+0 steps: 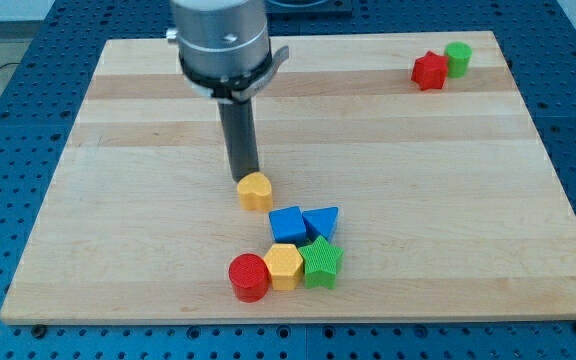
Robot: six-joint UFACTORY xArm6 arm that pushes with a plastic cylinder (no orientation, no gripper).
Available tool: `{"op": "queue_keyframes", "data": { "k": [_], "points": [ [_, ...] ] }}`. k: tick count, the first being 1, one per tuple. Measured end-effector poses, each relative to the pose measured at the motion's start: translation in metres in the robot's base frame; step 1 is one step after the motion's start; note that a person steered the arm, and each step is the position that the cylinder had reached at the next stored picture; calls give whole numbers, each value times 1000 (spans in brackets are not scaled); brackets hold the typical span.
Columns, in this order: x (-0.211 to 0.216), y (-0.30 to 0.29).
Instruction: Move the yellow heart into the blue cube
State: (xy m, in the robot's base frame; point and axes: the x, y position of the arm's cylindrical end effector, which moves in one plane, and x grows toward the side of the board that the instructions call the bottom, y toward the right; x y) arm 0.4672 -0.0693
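The yellow heart (255,190) lies near the board's middle, a little up and to the left of the blue cube (287,224); a small gap separates them. My tip (245,177) stands right behind the heart at its upper left edge, touching or almost touching it. The rod hangs from the grey arm head at the view's top. A blue triangle (321,221) sits against the cube's right side.
Below the blue cube lie a yellow hexagon (284,265), a red cylinder (249,277) and a green star (321,262), packed together. A red block (429,71) and a green cylinder (458,58) stand at the top right. The wooden board (118,200) ends in blue perforated table.
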Motion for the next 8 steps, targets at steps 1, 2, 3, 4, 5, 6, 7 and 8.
{"op": "queue_keyframes", "data": {
  "k": [1,2,3,4,5,6,7,8],
  "points": [
    [10,0],
    [25,0],
    [21,0],
    [19,0],
    [35,-1],
    [52,-8],
    [63,-13],
    [49,-14]
  ]
}}
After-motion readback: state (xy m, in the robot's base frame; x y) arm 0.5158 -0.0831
